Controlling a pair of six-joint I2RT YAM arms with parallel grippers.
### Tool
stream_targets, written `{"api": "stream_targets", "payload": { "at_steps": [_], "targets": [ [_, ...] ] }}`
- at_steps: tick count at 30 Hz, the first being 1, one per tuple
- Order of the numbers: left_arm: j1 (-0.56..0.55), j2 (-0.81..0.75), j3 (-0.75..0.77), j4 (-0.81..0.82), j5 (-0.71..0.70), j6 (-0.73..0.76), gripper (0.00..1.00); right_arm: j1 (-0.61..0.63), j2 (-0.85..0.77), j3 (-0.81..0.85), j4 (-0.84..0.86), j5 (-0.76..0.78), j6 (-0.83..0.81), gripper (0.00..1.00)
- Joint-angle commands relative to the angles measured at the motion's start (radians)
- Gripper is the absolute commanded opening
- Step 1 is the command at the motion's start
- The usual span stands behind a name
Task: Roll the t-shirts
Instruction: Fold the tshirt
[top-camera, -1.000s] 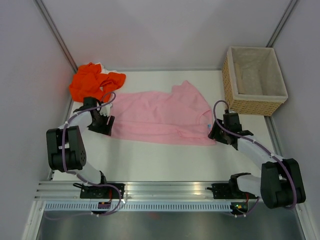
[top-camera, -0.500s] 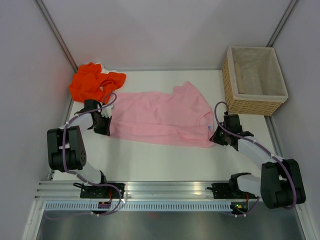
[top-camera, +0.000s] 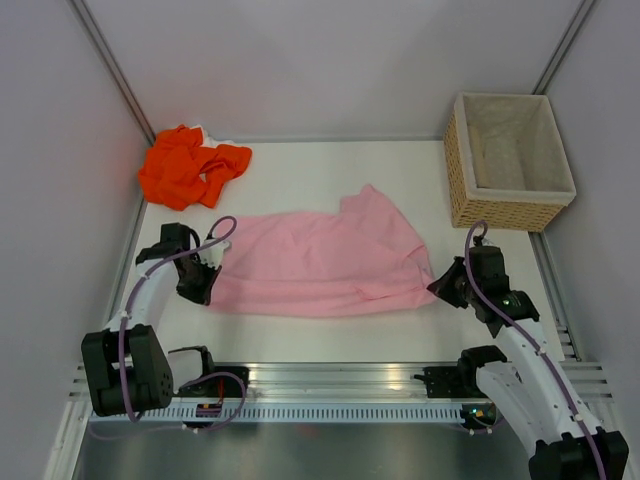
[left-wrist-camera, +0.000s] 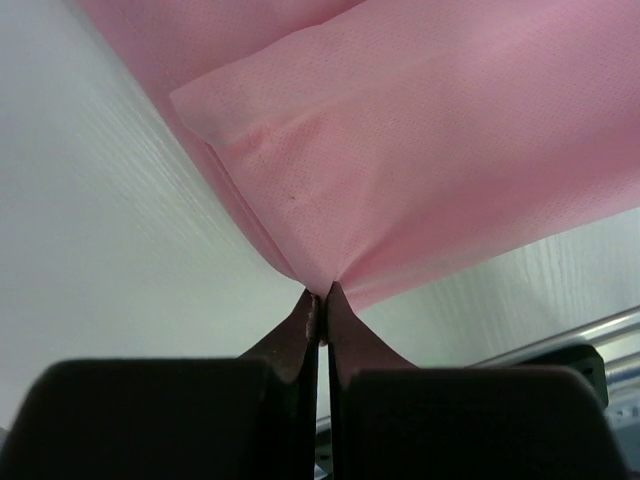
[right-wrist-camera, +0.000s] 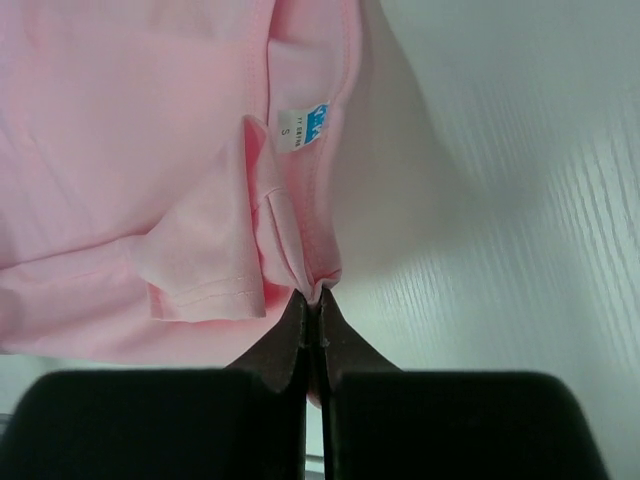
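The pale pink t-shirt (top-camera: 320, 260) lies stretched across the middle of the white table, its white neck label (right-wrist-camera: 303, 124) near the right end. My left gripper (top-camera: 207, 287) is shut on the shirt's left corner (left-wrist-camera: 320, 280), the cloth pinched at the fingertips. My right gripper (top-camera: 440, 287) is shut on the pink t-shirt's right edge (right-wrist-camera: 318, 288), close to the neck. Between the two grips the cloth hangs slightly lifted. The bright orange t-shirt (top-camera: 190, 166) sits crumpled at the back left, away from both grippers.
A woven wicker basket (top-camera: 508, 160) with pale lining stands at the back right corner. Grey walls close the table on the left, back and right. A metal rail (top-camera: 330, 385) holding the arm bases runs along the near edge.
Both grippers closed on the pink t-shirt's ends, then drew back toward the near edge. The shirt has slid nearer with them and is pulled longer between the two grips.
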Motion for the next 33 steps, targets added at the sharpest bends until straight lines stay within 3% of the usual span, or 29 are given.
{"api": "stream_targets", "payload": {
  "at_steps": [1, 4, 5, 7, 8, 9, 11, 13, 16, 20, 24, 27, 33],
  "targets": [
    [0.002, -0.034, 0.004, -0.128, -0.029, 0.072, 0.02, 0.004, -0.072, 0.025, -0.159, 0.043, 0.07, 0.02],
    [0.002, -0.047, 0.007, -0.176, -0.026, 0.088, 0.07, 0.005, -0.126, 0.051, -0.254, 0.08, 0.041, 0.2],
    [0.003, -0.047, 0.01, -0.185, -0.03, 0.091, 0.17, 0.005, -0.13, 0.065, -0.277, 0.086, 0.029, 0.23],
    [0.002, -0.044, 0.014, -0.222, -0.033, 0.097, 0.36, 0.005, -0.129, 0.075, -0.327, 0.086, 0.01, 0.45],
    [0.002, -0.039, 0.023, -0.237, -0.032, 0.106, 0.55, 0.005, -0.136, 0.088, -0.345, 0.089, 0.007, 0.55],
    [0.003, -0.041, 0.03, -0.265, -0.033, 0.111, 0.6, 0.005, -0.139, 0.097, -0.35, 0.097, 0.005, 0.64],
    [0.003, -0.059, 0.076, -0.276, -0.032, 0.111, 0.7, 0.005, -0.133, 0.156, -0.331, 0.143, -0.022, 0.67],
    [0.003, -0.07, 0.159, -0.247, -0.029, 0.086, 0.73, 0.005, -0.075, 0.237, -0.278, 0.161, -0.08, 0.66],
    [0.003, -0.027, 0.274, -0.091, -0.03, -0.002, 0.72, 0.005, 0.099, 0.34, -0.044, 0.12, -0.128, 0.59],
    [0.005, 0.193, 0.403, 0.072, -0.029, -0.124, 0.62, 0.066, 0.411, 0.501, 0.167, 0.066, -0.218, 0.5],
    [0.005, 0.364, 0.518, 0.184, -0.01, -0.205, 0.61, 0.186, 0.766, 0.841, 0.161, 0.094, -0.386, 0.54],
    [0.008, 0.496, 0.602, 0.207, 0.005, -0.235, 0.6, 0.195, 1.07, 1.039, 0.126, 0.089, -0.452, 0.58],
    [0.014, 0.672, 0.682, 0.249, 0.054, -0.245, 0.63, 0.195, 1.431, 1.354, 0.049, 0.092, -0.545, 0.64]
  ]
}}
